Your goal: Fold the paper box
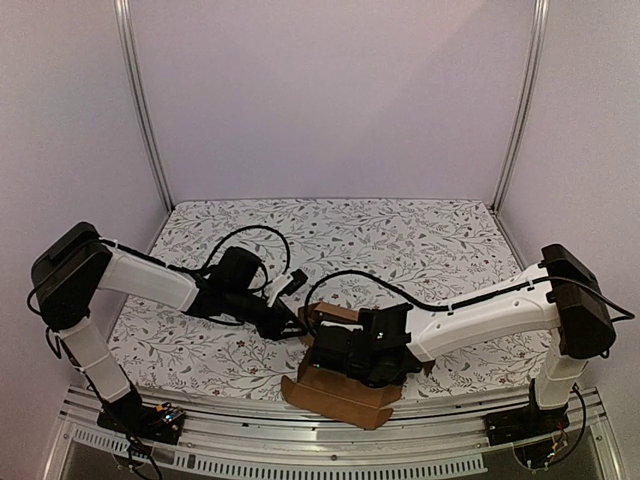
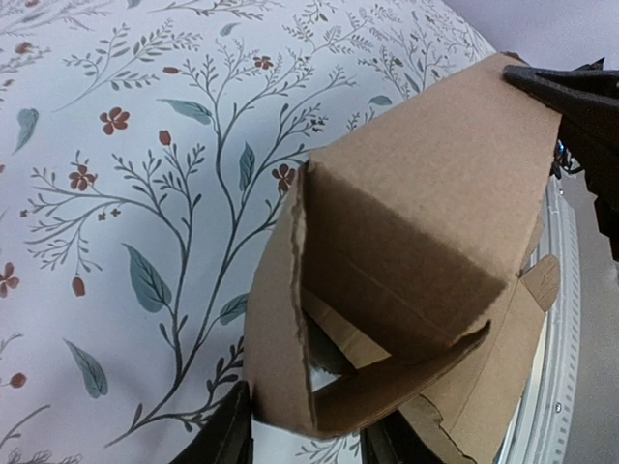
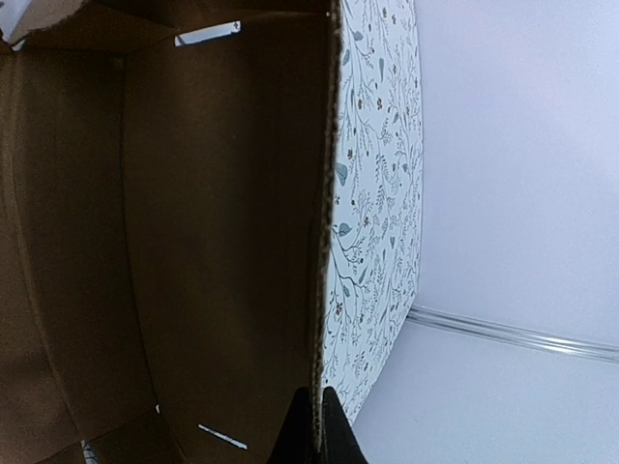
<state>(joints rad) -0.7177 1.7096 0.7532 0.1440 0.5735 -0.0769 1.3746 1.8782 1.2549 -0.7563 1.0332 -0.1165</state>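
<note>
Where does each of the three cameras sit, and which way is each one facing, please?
Top external: above and behind the bases, looking down and forward over the floral tablecloth; both arms show, meeting at the paper box.
Left wrist: on the left arm, looking across the tablecloth at the box's half-folded walls; its own fingers at the bottom edge, the right gripper at upper right.
Right wrist: on the right arm, looking along the box's inside; its own fingers pinch a wall's edge.
Shared: all three show box and tablecloth.

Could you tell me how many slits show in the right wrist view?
2 in the paper box: an upper slit near the view's top, a lower slit near its bottom. Others may be hidden.
</note>
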